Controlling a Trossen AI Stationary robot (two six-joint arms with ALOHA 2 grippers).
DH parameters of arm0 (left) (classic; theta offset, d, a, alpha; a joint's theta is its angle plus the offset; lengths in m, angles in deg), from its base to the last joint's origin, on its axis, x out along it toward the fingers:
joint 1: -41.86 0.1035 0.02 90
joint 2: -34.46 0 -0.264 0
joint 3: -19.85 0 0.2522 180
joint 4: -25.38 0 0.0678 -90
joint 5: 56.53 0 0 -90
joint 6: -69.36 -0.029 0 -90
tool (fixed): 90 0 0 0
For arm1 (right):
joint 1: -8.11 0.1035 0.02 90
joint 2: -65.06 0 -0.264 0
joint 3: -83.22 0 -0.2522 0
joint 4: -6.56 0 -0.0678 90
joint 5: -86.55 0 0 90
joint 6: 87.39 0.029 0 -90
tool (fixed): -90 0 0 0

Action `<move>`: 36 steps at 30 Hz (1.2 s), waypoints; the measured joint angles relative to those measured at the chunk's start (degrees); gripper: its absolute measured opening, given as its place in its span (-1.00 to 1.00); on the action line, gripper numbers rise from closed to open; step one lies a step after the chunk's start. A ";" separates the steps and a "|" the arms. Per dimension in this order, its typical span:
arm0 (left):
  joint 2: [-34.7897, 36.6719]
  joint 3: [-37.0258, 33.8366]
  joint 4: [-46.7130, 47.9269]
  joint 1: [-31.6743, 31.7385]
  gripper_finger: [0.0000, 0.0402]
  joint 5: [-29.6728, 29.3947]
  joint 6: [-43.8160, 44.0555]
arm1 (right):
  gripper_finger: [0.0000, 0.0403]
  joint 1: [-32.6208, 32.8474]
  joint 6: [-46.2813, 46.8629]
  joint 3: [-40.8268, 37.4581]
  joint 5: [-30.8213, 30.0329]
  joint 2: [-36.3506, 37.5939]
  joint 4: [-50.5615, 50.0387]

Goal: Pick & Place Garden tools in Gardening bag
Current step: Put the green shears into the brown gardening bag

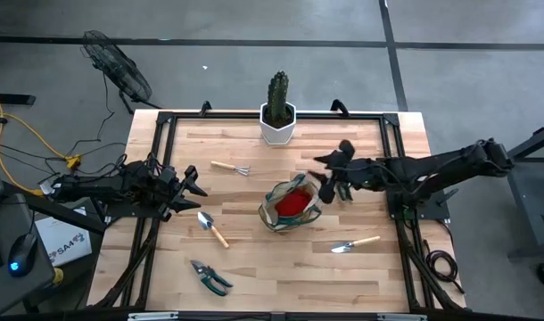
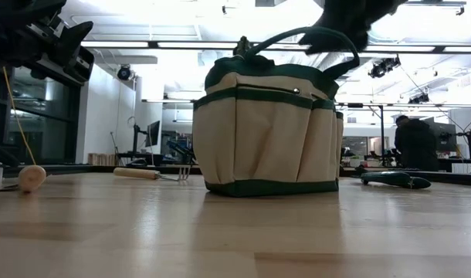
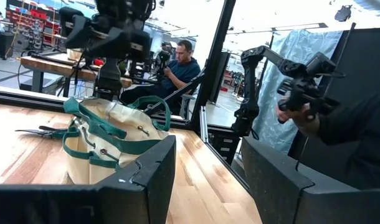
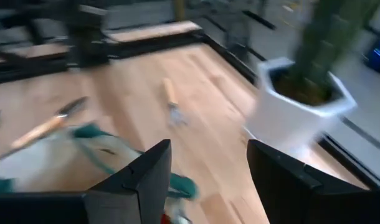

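Right now the gardening bag (image 1: 291,205) stands upright near the middle of the surface (image 1: 281,267), red glove (image 1: 292,203) showing inside its mouth. Right end effector (image 1: 334,183) hangs just beside the bag's rim on the cactus side, fingers part open w/ nothing between them; in the right wrist view those fingers (image 4: 140,177) frame bare wood, bag edge low in shot, mini rake (image 4: 172,102) farther off. Left end effector (image 1: 190,183) waits well apart at the left of the surface, also part open, empty; its wrist view looks across at the bag (image 3: 109,146) w/ the right arm above it.

Tools not in the bag:
- mini rake (image 1: 230,168) btwn left end effector & cactus pot
- trowel (image 1: 212,228) near left end effector, toward the front edge
- 2nd trowel (image 1: 355,242) on the right, front of the bag
- pruning shears (image 1: 210,276) near the front edge, left of centre

Cactus (image 1: 277,109) in its white pot sits at the back edge. Low view: bag (image 2: 270,131) centre, rake (image 2: 150,174) behind at left, shears (image 2: 395,179) at right. A person (image 3: 180,65) is seated beyond the surface
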 joint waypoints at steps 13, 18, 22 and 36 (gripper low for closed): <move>0.02 0.00 0.06 -0.02 -0.11 -0.04 0.02 | 0.00 -3.68 31.62 0.00 -2.77 0.91 -24.91; 0.01 0.02 0.07 -0.02 -0.11 -0.08 0.00 | 0.00 -4.71 37.71 -0.01 -2.79 0.91 -31.05; 0.01 0.01 0.07 0.00 -0.11 -0.24 0.02 | 0.00 -5.27 42.17 -1.85 -2.81 0.89 -32.01; 0.00 0.02 0.09 -0.02 -0.11 -0.20 0.00 | 0.00 -5.25 55.61 -10.34 -4.30 0.58 -30.67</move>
